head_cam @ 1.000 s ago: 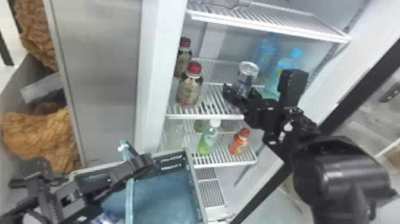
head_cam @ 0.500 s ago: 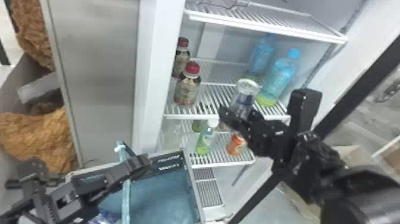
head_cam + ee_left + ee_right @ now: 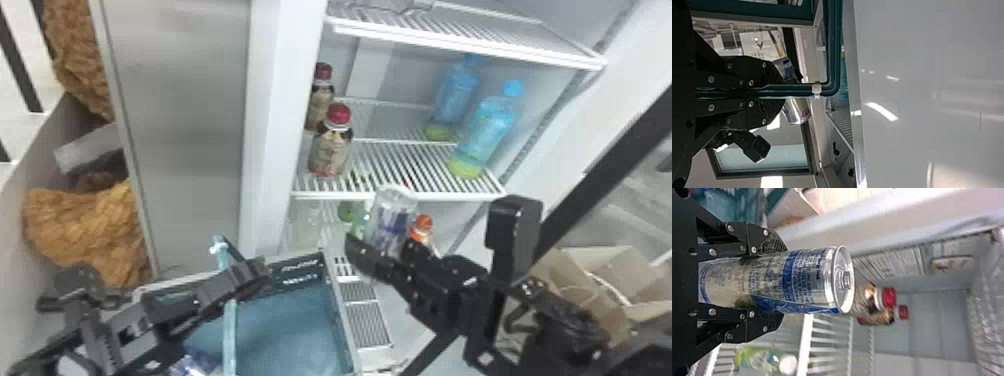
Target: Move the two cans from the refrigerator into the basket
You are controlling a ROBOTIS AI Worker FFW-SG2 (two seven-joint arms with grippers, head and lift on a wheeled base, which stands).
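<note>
In the head view my right gripper [image 3: 384,250] is shut on a silver-and-blue can [image 3: 392,215], in front of the refrigerator's lower shelf and right of the basket [image 3: 336,305]. The right wrist view has this can [image 3: 801,280] between the fingers of my right gripper [image 3: 778,282], lid outward. At the basket's upper side, my left gripper [image 3: 252,274] holds the teal handle [image 3: 229,330]; in the left wrist view the handle [image 3: 793,90] lies clamped in my left gripper [image 3: 775,92]. Something silver and blue [image 3: 192,365] lies low in the basket.
Red-capped bottles [image 3: 330,145] and blue bottles [image 3: 482,132] stand on the middle shelf [image 3: 395,170]. An orange bottle [image 3: 421,230] is on the shelf below, behind the held can. The refrigerator's side frame [image 3: 280,125] rises behind the basket; cardboard boxes [image 3: 590,285] lie at right.
My right gripper has brought its can out from the middle shelf, down and left towards the basket. The left gripper has kept its hold on the handle.
</note>
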